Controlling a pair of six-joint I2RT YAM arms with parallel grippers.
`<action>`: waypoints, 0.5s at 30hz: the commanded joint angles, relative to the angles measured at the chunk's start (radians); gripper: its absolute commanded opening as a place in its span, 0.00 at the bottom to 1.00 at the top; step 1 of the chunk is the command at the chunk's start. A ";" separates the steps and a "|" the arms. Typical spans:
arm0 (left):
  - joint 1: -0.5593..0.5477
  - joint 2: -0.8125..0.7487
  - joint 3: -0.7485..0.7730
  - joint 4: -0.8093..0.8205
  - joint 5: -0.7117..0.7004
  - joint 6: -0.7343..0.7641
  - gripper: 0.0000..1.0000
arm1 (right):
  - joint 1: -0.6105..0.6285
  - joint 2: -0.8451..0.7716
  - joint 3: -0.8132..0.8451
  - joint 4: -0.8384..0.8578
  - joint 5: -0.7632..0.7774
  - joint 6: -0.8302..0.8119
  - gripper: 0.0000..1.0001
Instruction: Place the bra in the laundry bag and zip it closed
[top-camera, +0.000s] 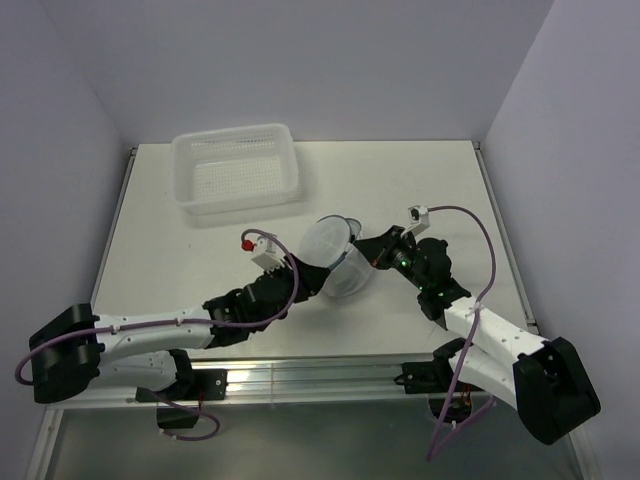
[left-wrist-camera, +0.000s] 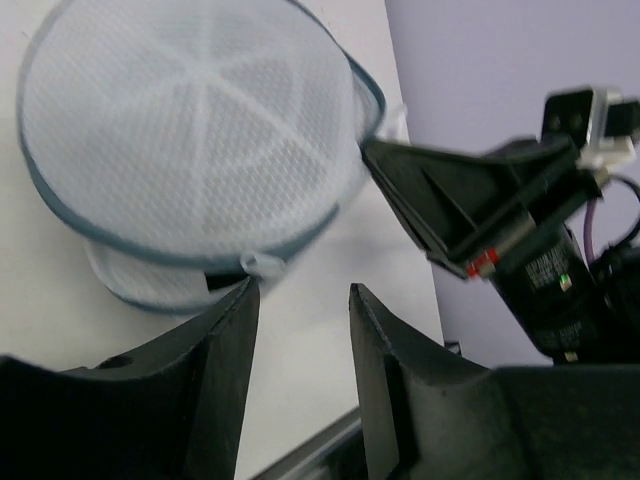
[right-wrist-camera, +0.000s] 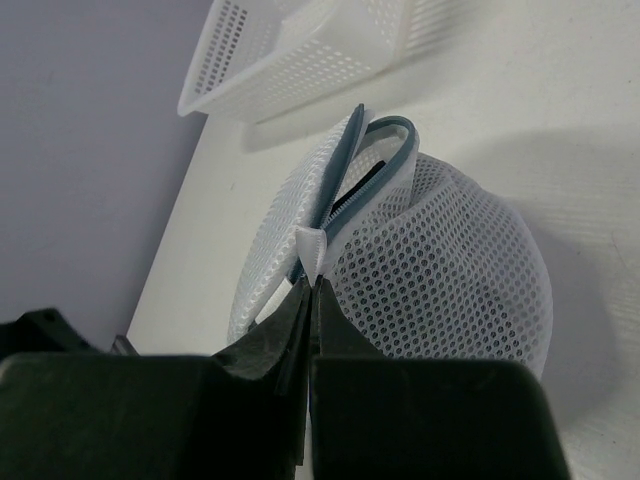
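While right jaws seemingly pinch laundry bag (right-wrist-camera: 440, 270), left jaws spread, arms converging

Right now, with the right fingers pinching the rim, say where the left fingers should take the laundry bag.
Likely the white tab jutting from the zipper rim of the laundry bag, approached from the near-left side, where the open left fingers face it; the mesh dome is round and slack.
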 joint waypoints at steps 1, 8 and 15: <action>0.083 0.018 0.020 0.074 0.098 0.013 0.48 | 0.006 -0.021 -0.004 0.041 -0.024 -0.016 0.00; 0.092 0.053 0.061 -0.009 0.136 -0.018 0.48 | 0.006 -0.030 -0.012 0.051 -0.027 -0.014 0.00; 0.092 0.084 0.067 0.007 0.163 -0.051 0.46 | 0.006 -0.038 -0.018 0.051 -0.024 -0.014 0.00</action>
